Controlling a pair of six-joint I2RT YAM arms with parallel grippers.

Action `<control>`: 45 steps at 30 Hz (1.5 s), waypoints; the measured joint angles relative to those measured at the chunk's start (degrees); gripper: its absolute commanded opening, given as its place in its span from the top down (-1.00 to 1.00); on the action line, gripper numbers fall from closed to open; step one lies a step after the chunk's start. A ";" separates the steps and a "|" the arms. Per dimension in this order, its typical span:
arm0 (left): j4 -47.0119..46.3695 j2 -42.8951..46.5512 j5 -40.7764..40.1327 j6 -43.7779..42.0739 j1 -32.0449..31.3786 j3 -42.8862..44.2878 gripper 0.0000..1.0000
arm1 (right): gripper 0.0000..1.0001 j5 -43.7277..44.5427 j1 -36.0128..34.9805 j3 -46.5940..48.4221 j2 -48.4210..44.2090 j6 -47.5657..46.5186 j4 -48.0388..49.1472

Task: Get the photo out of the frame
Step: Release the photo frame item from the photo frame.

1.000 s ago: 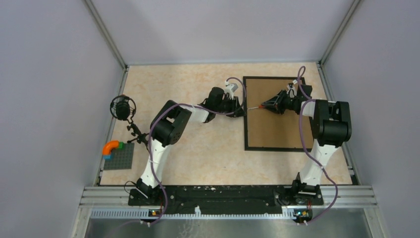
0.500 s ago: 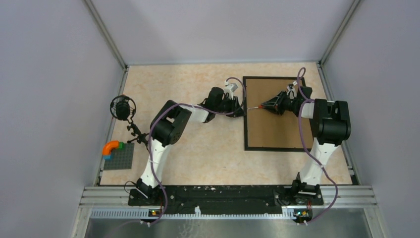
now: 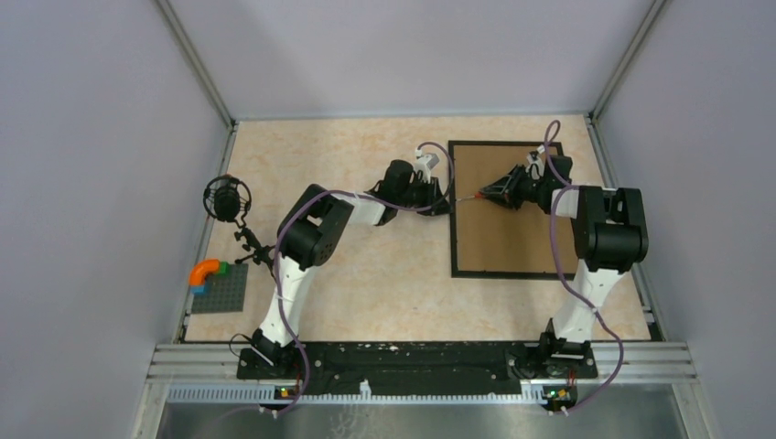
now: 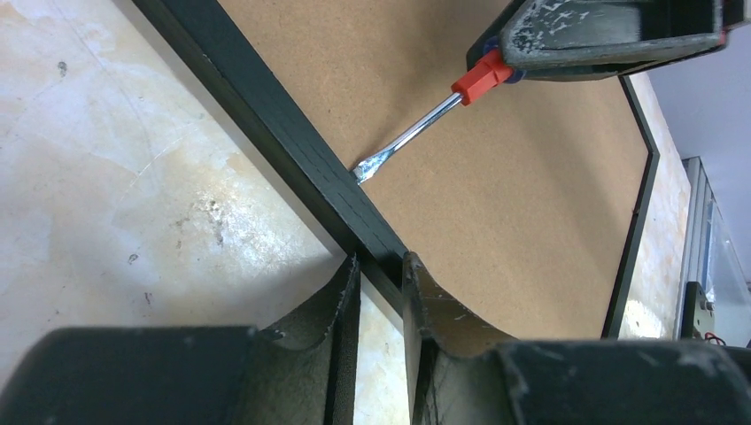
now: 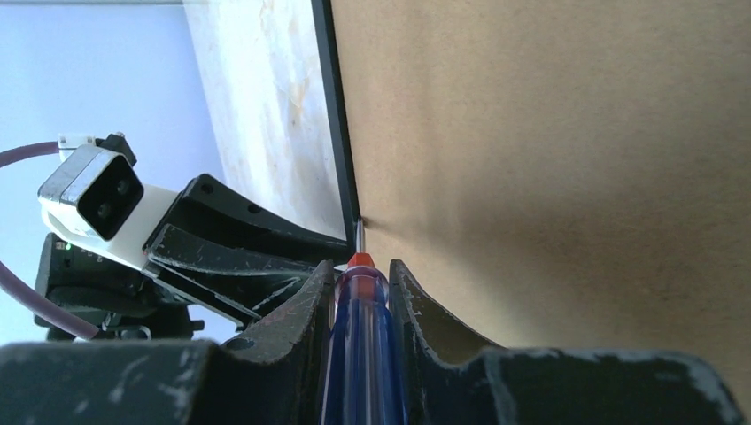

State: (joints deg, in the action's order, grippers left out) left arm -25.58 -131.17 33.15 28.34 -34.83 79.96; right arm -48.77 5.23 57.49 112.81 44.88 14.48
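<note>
the frame [image 3: 509, 233] lies face down by the far right corner of the tabletop [image 3: 348, 155], its brown board back [image 5: 549, 133] up. the photo is not in view; it is probably under that board.

the left claw [image 4: 379, 266] straddles the frame's left rail [image 4: 257, 106], and its fingers look closed on the rail from both sides. the right claw [image 5: 361, 267] is clamped on the blue handle of a screwdriver [image 4: 423, 120]. the blade tip sits at the seam where board meets rail.

the step in hand looks like prying the board loose. to do it well:
- keep the left grip firm and low, so the frame cannot slide toward the left edge when the blade pushes.
- work the tip into the seam at a shallow angle, flat against the rail's inner face, not down into the board.
- lever gently, since a deep or steep push could gouge the board or crease the print beneath.
- keep the blade clear of the left fingers just along the rail.
- if the board lifts only there, move along the seam instead of forcing one spot.
</note>
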 measured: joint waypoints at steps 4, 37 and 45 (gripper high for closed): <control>0.17 -0.11 0.24 0.00 0.07 0.13 0.50 | 1.00 3.76 -2.08 0.87 -2.49 -2.34 -2.91; 2.64 -0.33 2.25 0.87 1.95 1.16 0.60 | 1.00 35.04 -20.04 9.44 -11.54 -16.20 -21.09; 2.60 -0.61 2.99 2.14 2.19 1.36 0.59 | 1.00 44.87 -25.73 9.66 -13.68 -20.39 -23.85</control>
State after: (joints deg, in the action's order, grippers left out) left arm -22.98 -131.79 36.14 30.48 -32.64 81.32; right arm -3.90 -20.49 67.16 99.13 24.49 -9.37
